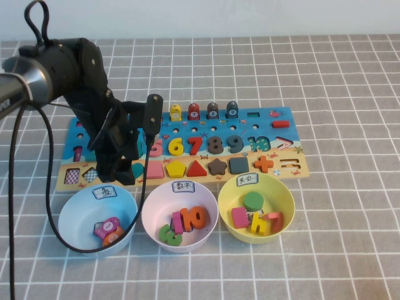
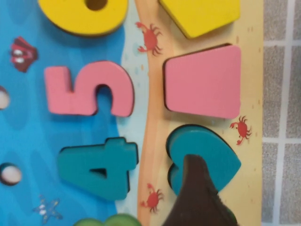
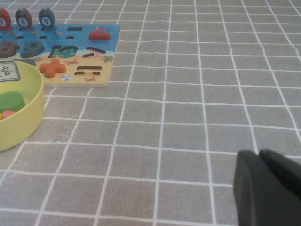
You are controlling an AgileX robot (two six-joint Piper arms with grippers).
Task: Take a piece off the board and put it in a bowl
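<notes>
The teal heart piece point(image 2: 209, 148) lies in its recess on the sandy strip of the board point(image 1: 275, 134), in the left half of the shape row point(image 1: 137, 169). My left gripper point(image 1: 125, 172) hangs low over that half, open. One dark finger point(image 2: 197, 193) covers part of the heart; the other finger is out of the left wrist view. The pale yellow bowl point(image 1: 284, 187) stands in front of the board's right half, holding a green disc and other pieces. My right gripper point(image 3: 258, 157) is shut over bare table, right of the bowl point(image 3: 33, 110), and does not show in the high view.
A blue bowl point(image 1: 67, 209) and a pink bowl point(image 1: 150, 209) stand left of the yellow one, each with pieces inside. A pink trapezoid point(image 2: 202, 80) and a teal 4 point(image 2: 96, 167) flank the heart. The left arm's black cable point(image 1: 37, 212) loops beside the blue bowl.
</notes>
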